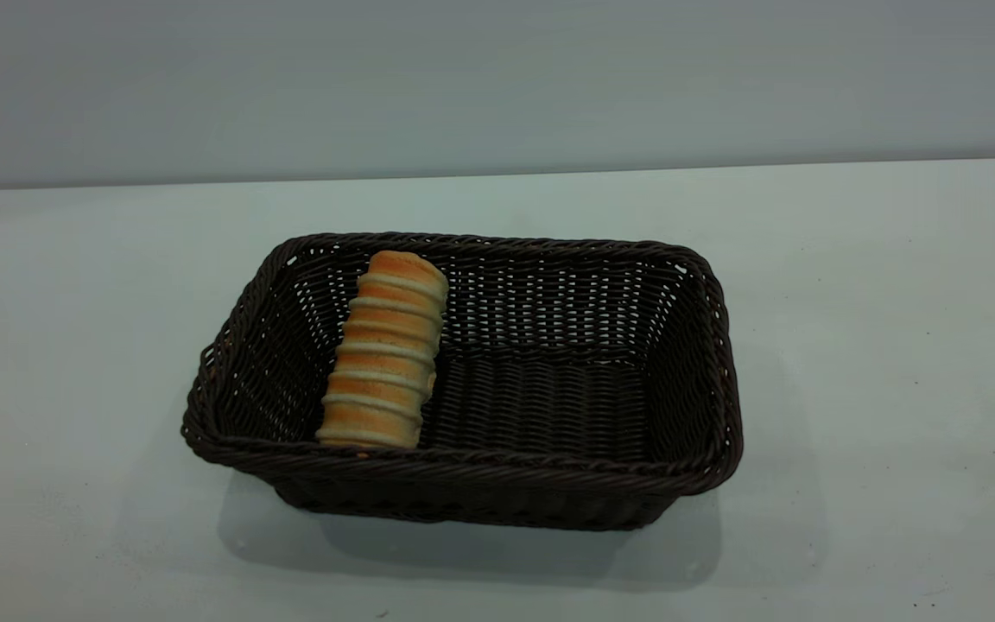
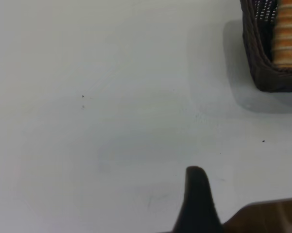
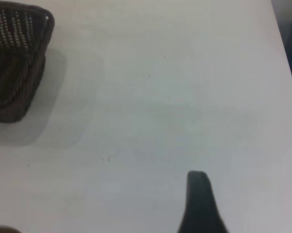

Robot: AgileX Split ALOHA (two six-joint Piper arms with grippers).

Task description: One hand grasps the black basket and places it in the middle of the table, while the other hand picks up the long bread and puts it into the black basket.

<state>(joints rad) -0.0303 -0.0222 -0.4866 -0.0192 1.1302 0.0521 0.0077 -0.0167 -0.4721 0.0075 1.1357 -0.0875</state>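
Note:
The black basket (image 1: 463, 466) stands on the table (image 1: 895, 345) near its middle. The long bread (image 1: 385, 363) lies inside it at the left end, leaning against the far wall. Neither gripper shows in the exterior view. My left gripper (image 2: 199, 204) shows only in part in its wrist view, over bare table and well apart from the basket's corner (image 2: 262, 73), where the bread (image 2: 286, 39) shows inside. My right gripper (image 3: 200, 204) shows only in part in its wrist view, over bare table and far from the basket's other end (image 3: 14, 73). Nothing is held.
A plain grey wall rises behind the table. The tabletop has a few small dark specks (image 2: 83, 96). The table's edge (image 3: 284, 53) runs along one side of the right wrist view.

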